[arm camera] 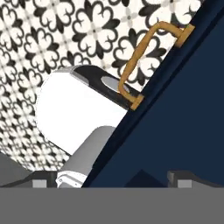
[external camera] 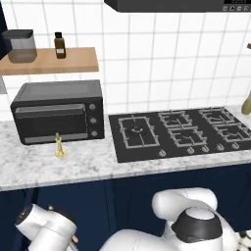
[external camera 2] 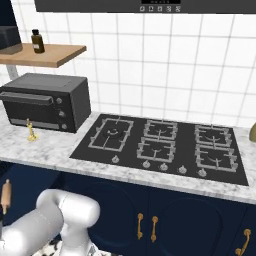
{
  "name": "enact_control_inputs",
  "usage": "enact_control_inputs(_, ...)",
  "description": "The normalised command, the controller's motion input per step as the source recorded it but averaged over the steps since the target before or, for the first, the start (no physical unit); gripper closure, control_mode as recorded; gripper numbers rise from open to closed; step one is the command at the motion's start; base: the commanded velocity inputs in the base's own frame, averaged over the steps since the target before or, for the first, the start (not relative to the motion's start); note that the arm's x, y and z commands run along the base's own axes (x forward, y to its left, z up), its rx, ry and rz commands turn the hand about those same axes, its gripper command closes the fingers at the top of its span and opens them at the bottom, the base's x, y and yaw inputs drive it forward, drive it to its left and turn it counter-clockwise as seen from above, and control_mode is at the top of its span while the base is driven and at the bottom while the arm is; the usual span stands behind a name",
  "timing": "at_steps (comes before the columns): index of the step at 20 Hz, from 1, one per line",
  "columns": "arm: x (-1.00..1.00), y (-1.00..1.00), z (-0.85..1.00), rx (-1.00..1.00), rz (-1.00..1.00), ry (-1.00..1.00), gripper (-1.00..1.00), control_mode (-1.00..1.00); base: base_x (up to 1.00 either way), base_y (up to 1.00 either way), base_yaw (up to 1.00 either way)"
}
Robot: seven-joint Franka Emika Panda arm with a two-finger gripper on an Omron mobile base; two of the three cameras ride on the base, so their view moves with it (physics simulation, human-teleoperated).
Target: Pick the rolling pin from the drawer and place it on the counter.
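Pin (external camera 2: 6, 193) upright at far left of right base view, below table (external camera: 93, 164) edge, beside white arm, in front of navy cabinet; contact with fingers not discernible. Finger state: cannot tell; in hand view, only tips low at frame bottom, above navy drawer (arm camera: 175, 118) front with brass handle (arm camera: 146, 57) and patterned floor (arm camera: 52, 39). On table: oven (external camera: 59, 112) far left, candlestick (external camera: 60, 146) near it, cooktop (external camera: 184, 132) right.

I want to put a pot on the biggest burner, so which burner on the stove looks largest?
The single large burner at the cooktop's left end, nearest the toaster oven. It fills its whole side front to back; the other four are smaller, in two rows.
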Motion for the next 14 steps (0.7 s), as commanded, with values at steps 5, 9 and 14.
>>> enact_control_inputs(5,0.23,0.06,1.00,0.25,0.04,-0.05,-1.00,-1.00,0.00,0.00,0.00)
enact_control_inputs(9,0.91,0.02,0.89,0.17,0.24,0.04,-1.00,-1.00,0.00,0.00,0.00)
enact_control_inputs(14,0.92,0.07,0.25,0.09,0.55,0.21,-1.00,-1.00,0.00,0.00,0.00)
